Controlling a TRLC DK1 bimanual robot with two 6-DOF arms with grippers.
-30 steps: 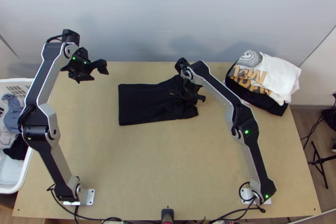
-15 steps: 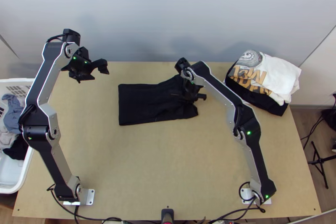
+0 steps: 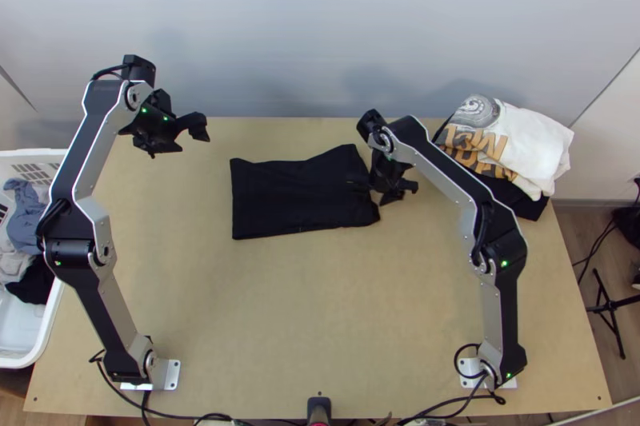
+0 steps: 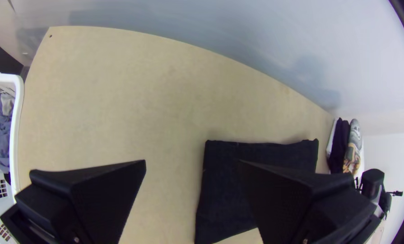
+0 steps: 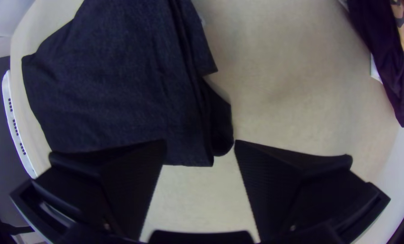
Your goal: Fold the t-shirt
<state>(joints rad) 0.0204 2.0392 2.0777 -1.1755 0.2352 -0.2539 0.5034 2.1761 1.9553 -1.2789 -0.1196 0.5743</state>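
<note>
Two bent arms [image 3: 82, 186], right gripper [image 3: 393, 190] about half open, near black t-shirt [image 3: 292, 196]

- Tee [image 3: 288, 196]: plain blk
- L gripper [image 3: 178, 141] & R gripper [image 3: 402, 193]: blk
- L arm [image 3: 78, 158], R arm [image 3: 502, 238]: blk & silver, tiny grn lights
- Table [image 3: 304, 306]: lt tan
- Wall [image 3: 304, 26]: pale blue-grey
- Basket [image 3: 50, 326]: wht; clothes in it blue-grey [image 3: 26, 218], off-wht [image 3: 13, 266], blk [image 3: 34, 282]
- Top shirt [image 3: 534, 142] on pile: wht w/ grey swirl, orange-gold lettering
- Shirt under [image 3: 516, 201]: blk

Pale wall [image 3: 264, 18], soft shadows [image 3: 364, 86], light wooden table [image 3: 320, 306]; floor [image 3: 580, 238], apparently wood
</note>
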